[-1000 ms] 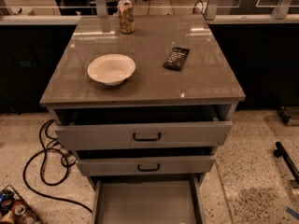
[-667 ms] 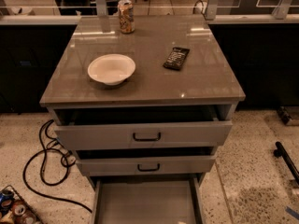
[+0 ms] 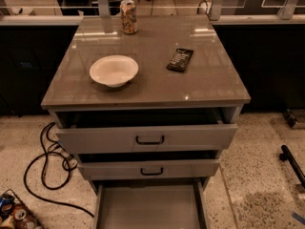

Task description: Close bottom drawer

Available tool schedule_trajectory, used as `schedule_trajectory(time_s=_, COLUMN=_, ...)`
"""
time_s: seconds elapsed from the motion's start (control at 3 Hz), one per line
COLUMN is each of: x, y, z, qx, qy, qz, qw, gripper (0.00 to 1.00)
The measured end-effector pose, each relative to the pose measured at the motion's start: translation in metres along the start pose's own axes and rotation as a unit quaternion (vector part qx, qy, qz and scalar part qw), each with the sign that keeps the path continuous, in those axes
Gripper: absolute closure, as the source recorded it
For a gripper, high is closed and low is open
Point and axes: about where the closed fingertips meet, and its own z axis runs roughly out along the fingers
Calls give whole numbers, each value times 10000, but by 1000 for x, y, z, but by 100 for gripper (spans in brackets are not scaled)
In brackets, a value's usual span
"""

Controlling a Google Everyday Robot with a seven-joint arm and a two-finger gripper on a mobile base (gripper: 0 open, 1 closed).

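Grey metal cabinet [image 3: 230, 114] with a glossy flat counter [image 3: 157, 87]. The bottom drawer [image 3: 147, 206], at 6 o'clock, stands pulled far out, its plain smooth interior exposed. The middle drawer [image 3: 190, 168] and top drawer [image 3: 105, 140], each with a black loop handle, are ajar. A round white bowl [image 3: 114, 70] sits at 9 o'clock of a flat black snack bar. The hand lies outside the view; its state cannot be told.

A white bowl [image 3: 114, 70] sat left of centre on the grey bench [image 3: 157, 87], a black snack bar lay to its right, and a can [image 3: 128, 16] stood at the back edge. Below, the top drawer [image 3: 147, 138] and middle drawer [image 3: 150, 169] stood partly open. A black cable [image 3: 45, 171] looped over the speckled floor [image 3: 257, 175] at left.
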Motion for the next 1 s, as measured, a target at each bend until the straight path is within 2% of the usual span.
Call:
schedule_trajectory(time_s=0.33, x=9, y=17, z=42, qx=-445, qy=12, qz=60, qw=9990, gripper=7)
schedule_trajectory(time_s=0.67, x=11, y=26, z=62, qx=-672, qy=85, qz=63, qw=9977, gripper=31)
schedule_trajectory(time_s=1.0, x=11, y=28, z=63, qx=-693, qy=80, qz=61, qw=9975, gripper=55)
